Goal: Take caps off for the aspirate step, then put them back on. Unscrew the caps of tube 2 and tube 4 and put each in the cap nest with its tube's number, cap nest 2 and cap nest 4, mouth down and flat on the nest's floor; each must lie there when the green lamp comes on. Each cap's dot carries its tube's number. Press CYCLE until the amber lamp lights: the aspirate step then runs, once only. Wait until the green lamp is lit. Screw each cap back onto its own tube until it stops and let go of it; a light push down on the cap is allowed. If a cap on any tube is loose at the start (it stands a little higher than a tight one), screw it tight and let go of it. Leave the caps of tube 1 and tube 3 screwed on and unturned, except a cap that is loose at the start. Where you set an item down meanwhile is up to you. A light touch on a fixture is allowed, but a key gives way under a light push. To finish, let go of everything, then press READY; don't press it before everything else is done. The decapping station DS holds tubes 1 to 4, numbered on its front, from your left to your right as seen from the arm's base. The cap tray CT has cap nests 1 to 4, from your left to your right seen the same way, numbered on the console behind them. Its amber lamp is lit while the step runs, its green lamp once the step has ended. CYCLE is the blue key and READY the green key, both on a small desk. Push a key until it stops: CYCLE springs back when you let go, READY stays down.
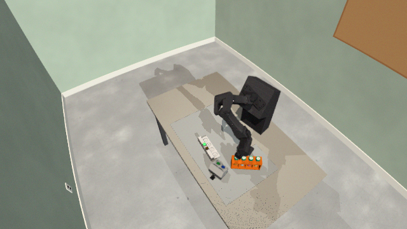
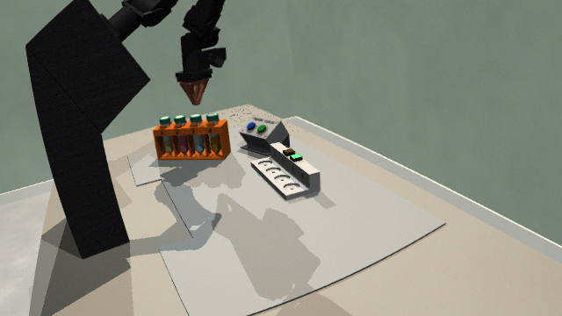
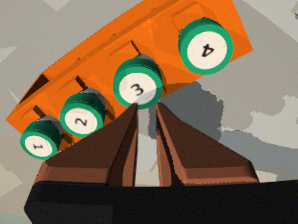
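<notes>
Wrist view: gripper (image 3: 148,121) hangs above the orange station (image 3: 80,63), fingers nearly together with only a thin gap, nothing between them. Its tips point at cap 3 (image 3: 137,84) without touching. Cap 1 (image 3: 40,141), cap 2 (image 3: 81,117) and cap 4 (image 3: 205,46) sit on their tubes in a row, all four caps on. Exterior view: gripper (image 2: 193,103) is lifted well clear of the station (image 2: 191,157), over the middle of the tube row. Cap tray (image 2: 263,176) lies just right of the station on the surface (image 2: 461,263), its four nests showing no caps. On the console (image 2: 307,173) behind, green lamp (image 2: 297,156) is lit, amber lamp (image 2: 288,152) dark. Desk (image 2: 259,140) carries the blue key (image 2: 251,125) and green key (image 2: 262,128).
</notes>
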